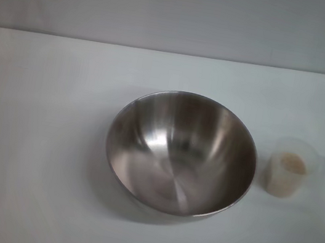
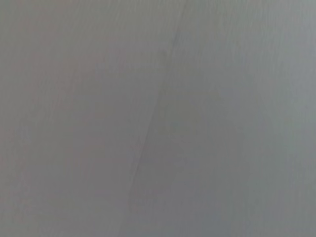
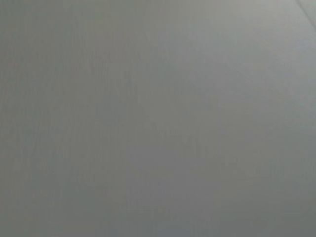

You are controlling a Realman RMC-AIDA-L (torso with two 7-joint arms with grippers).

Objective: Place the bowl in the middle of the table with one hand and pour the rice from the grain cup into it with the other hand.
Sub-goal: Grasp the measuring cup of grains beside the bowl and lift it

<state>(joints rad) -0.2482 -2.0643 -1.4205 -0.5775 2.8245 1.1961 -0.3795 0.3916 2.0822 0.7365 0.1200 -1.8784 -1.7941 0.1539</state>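
Bowl (image 1: pixel 181 153) sat empty at frame centre on the table (image 1: pixel 35 137), cup (image 1: pixel 290 169) of rice (image 1: pixel 291 162) right of it; no gripper visible, left jaws part open, right open; pouring looked next, needing a cup grasp.

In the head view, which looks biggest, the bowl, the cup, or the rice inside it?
Largest to smallest:
1. bowl
2. cup
3. rice, which sits inside the cup

No gripper shows in this view.
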